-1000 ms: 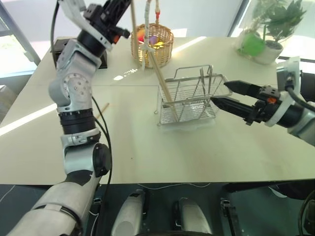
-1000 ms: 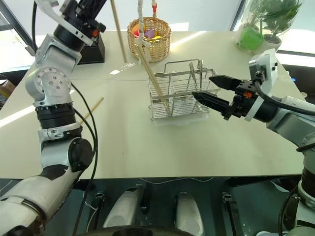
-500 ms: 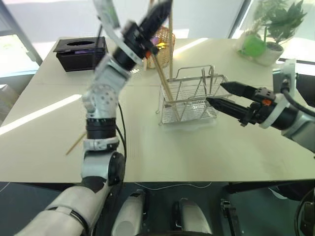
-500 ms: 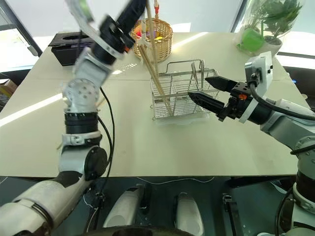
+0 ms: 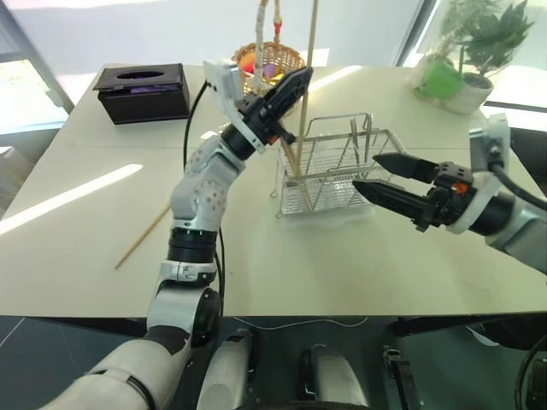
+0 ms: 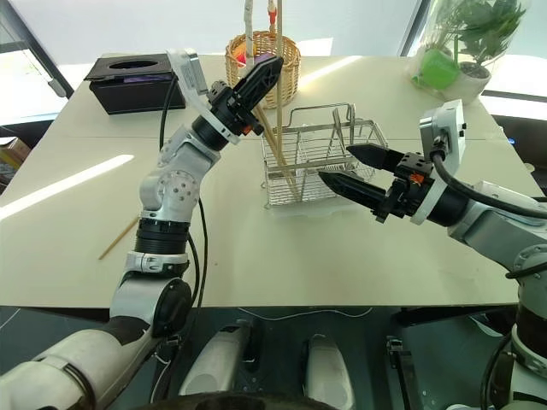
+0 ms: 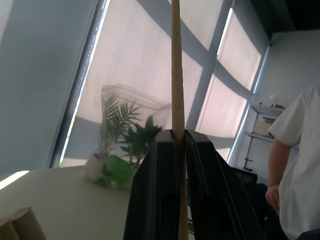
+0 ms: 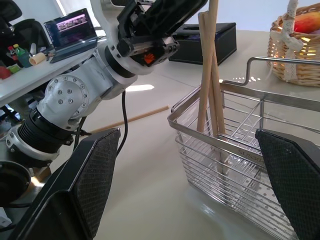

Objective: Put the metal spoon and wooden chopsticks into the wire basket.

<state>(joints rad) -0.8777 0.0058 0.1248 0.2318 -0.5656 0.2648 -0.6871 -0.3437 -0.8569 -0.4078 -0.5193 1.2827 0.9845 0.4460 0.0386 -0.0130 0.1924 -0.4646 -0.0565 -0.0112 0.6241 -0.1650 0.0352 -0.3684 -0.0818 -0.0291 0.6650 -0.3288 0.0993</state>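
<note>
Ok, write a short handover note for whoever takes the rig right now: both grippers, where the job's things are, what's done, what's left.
Left gripper: shut on a long light-brown wooden chopstick, held upright with its lower end down in the rectangular silver wire basket.
Right gripper: open, empty, beside the basket's near right end.
Done: two other wooden chopsticks lean inside the basket; a thin metal piece standing in there may be the metal spoon, I can't tell.
Left: release the held chopstick, then fetch the last chopstick lying on the pale table to the left.

Chopstick left of wire basket
</note>
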